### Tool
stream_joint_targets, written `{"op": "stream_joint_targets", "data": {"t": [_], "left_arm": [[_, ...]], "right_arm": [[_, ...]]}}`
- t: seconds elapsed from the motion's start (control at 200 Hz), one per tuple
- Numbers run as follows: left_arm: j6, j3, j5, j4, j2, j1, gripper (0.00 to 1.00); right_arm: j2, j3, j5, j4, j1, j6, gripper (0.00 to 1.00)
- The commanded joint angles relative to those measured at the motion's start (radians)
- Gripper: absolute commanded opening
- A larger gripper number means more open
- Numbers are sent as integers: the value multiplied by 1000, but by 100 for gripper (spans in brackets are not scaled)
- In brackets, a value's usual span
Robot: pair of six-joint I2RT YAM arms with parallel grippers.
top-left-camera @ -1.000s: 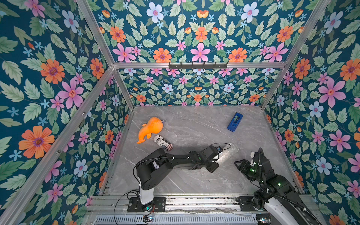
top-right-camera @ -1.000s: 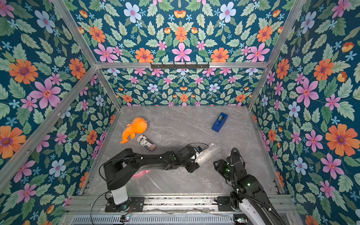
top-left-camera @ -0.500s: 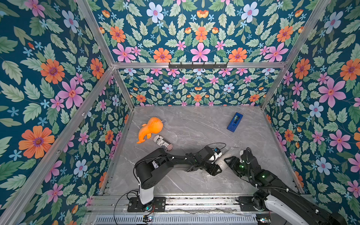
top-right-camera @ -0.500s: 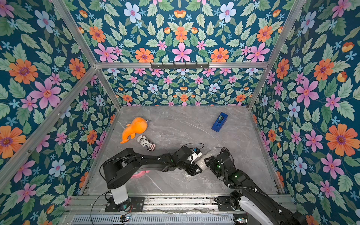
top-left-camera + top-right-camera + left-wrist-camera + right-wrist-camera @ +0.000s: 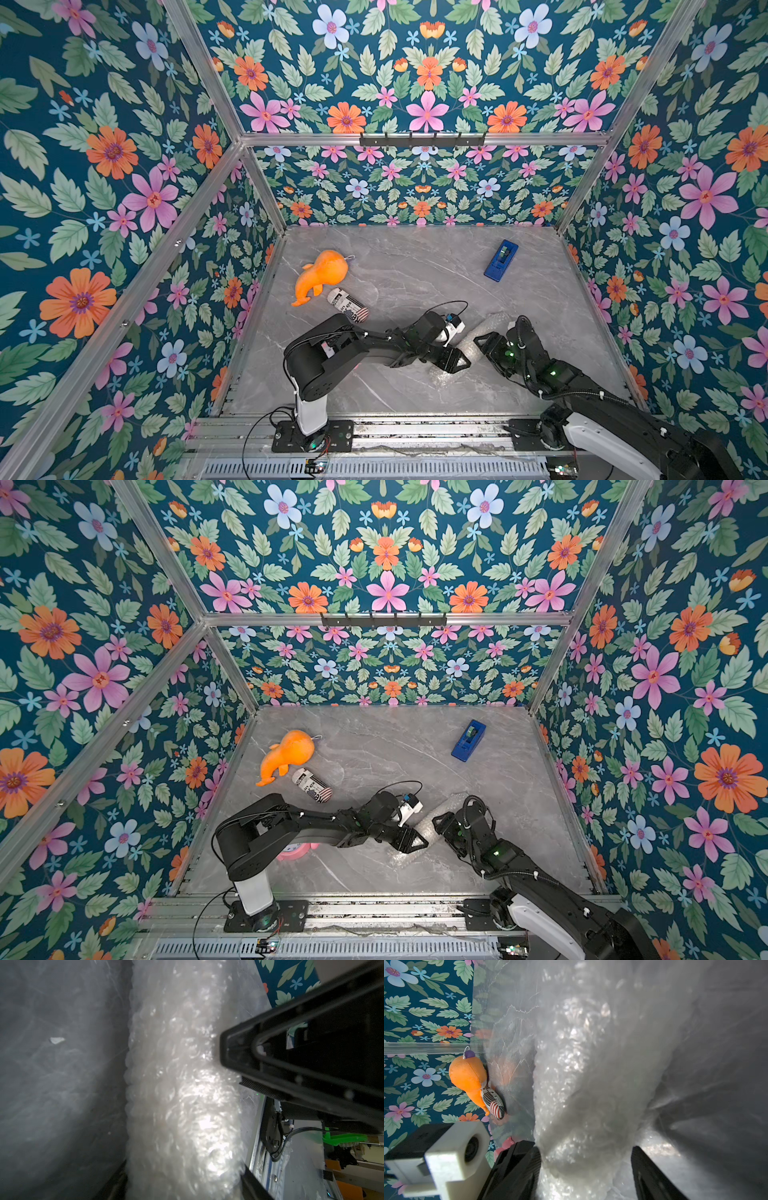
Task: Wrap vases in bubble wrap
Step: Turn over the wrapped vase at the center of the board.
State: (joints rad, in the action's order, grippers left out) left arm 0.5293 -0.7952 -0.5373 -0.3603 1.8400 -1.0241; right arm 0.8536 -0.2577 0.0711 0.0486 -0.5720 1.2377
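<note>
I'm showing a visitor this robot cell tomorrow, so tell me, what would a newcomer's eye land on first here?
First the loud teal wallpaper with orange and pink flowers, covering every wall. Then the bright orange plush toy at the far left of the grey marble table, next to a black-and-white printed can. Near the front, the black left gripper and right gripper meet at a roll of clear bubble wrap.

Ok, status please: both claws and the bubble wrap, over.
Left claw shut on bubble wrap roll. Right claw open, straddling same roll. Vase not visible. Printed can and orange plush lie close together.
</note>
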Motion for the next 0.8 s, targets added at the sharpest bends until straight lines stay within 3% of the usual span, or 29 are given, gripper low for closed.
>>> {"op": "stream_joint_targets", "data": {"t": [0.0, 0.305, 0.67, 0.795], "left_arm": [[56, 22, -4, 240, 19, -2, 41], [263, 137, -85, -69, 20, 7, 40], [366, 175, -115, -222, -10, 30, 39], [479, 219, -148, -425, -1, 30, 40]], "right_arm": [[36, -16, -19, -61, -9, 21, 70], [177, -39, -29, -178, -50, 28, 73], [274, -43, -45, -253, -73, 47, 77], [303, -48, -35, -295, -75, 54, 77]]}}
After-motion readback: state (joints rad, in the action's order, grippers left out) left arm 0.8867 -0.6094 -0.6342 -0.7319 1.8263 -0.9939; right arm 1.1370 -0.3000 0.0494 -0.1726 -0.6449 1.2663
